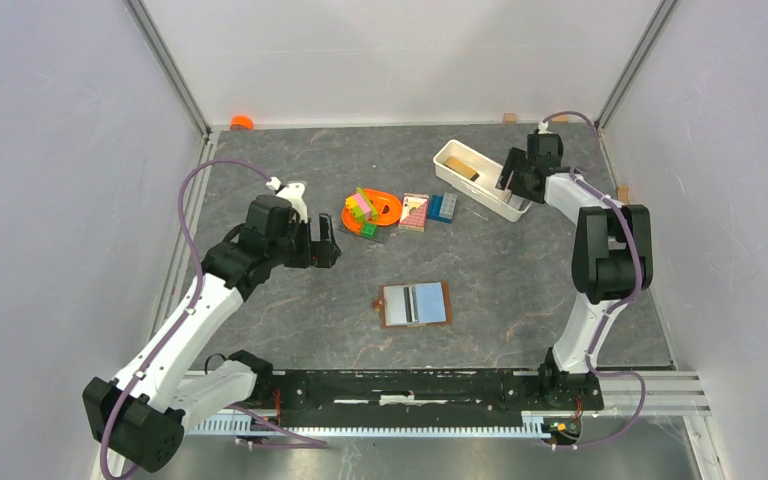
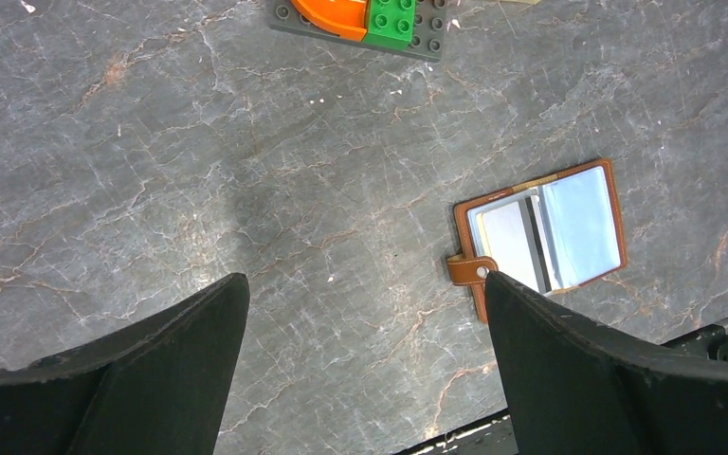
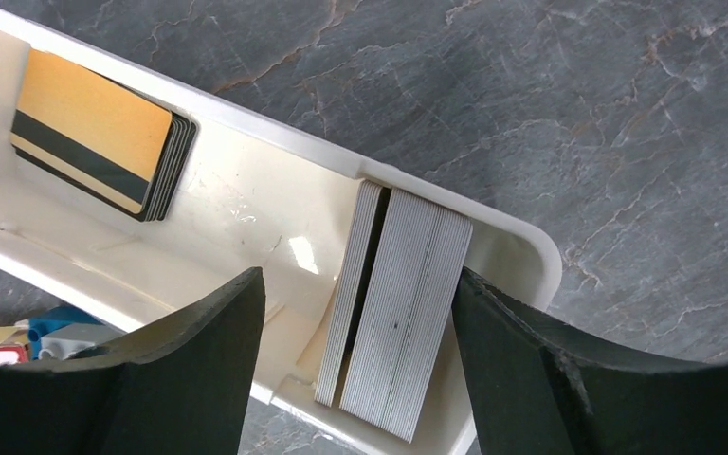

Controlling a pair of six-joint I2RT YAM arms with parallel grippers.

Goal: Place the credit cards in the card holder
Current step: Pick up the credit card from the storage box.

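Two stacks of credit cards (image 3: 95,123) (image 3: 408,303), one white tray (image 3: 246,204), one open card holder (image 2: 540,232)

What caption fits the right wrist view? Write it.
Open jaws straddle an on-edge stack of grey cards in a white plastic tray.

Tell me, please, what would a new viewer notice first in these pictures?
The open card holder lies flat mid-table. At the far right, the right gripper hangs open over the white tray, its jaws either side of a stack of credit cards standing on edge. Bright toy bricks cluster beyond the holder.
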